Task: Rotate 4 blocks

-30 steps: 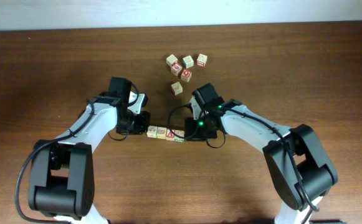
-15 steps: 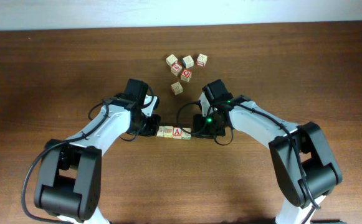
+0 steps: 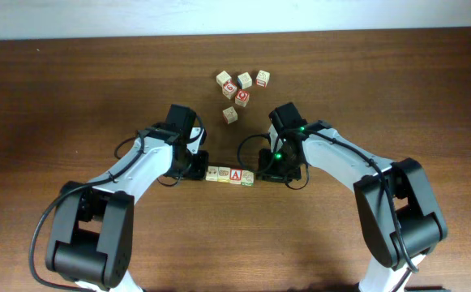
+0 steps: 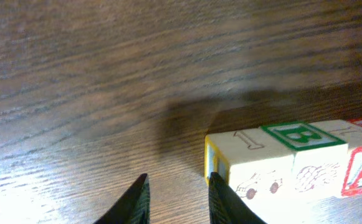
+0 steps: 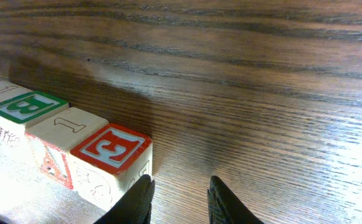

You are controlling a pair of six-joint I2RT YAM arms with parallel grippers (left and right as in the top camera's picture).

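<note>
Your left tool (image 4: 177, 190) and right tool (image 5: 179, 190) stood spread, blocks (image 3: 229, 175) between them. Spare cubes (image 3: 242, 96) lay beyond, on the wooden surface (image 3: 397, 89).

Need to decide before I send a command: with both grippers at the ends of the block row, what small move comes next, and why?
The four blocks lie in one touching row. The left gripper and right gripper stand open beside its ends, with nothing between their fingers. So I would probably lift both straight up, since sideways travel could nudge the row.
</note>
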